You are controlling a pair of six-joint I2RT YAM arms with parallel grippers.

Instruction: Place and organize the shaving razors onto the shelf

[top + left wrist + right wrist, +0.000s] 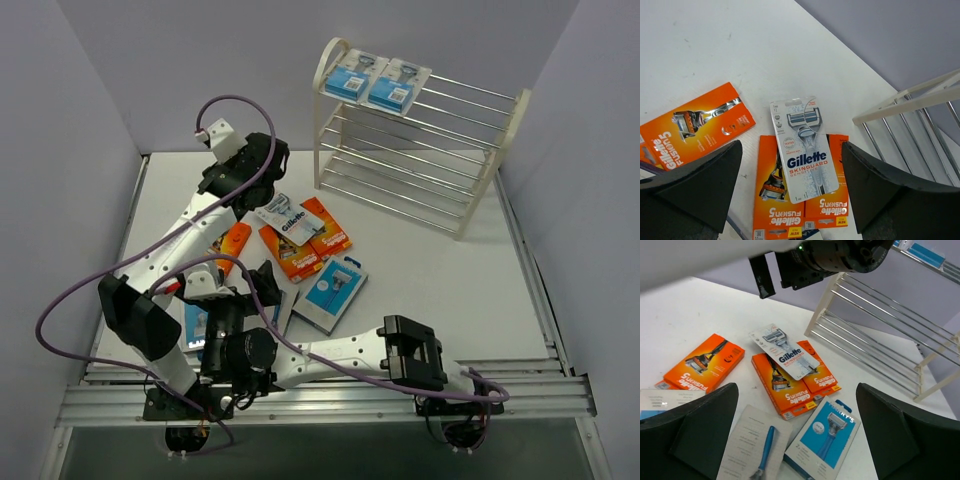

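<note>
Black fingers [700, 185] of the left claw [791, 145] stand wide apart with nothing between them. Below the gap a white razor pack [804, 150] lies face up across two orange boxes [771, 215]; a third orange box [695, 125] lies apart. The left arm reaches forward, elbow raised and wrist bent down over this pile, near the shelf [420, 150], whose top tier holds two blue packs [350, 75]. The right arm reaches across the front of the table [440, 270], its right claw [797, 387] held high, spread wide and empty above a blue pack [825, 432].
</note>
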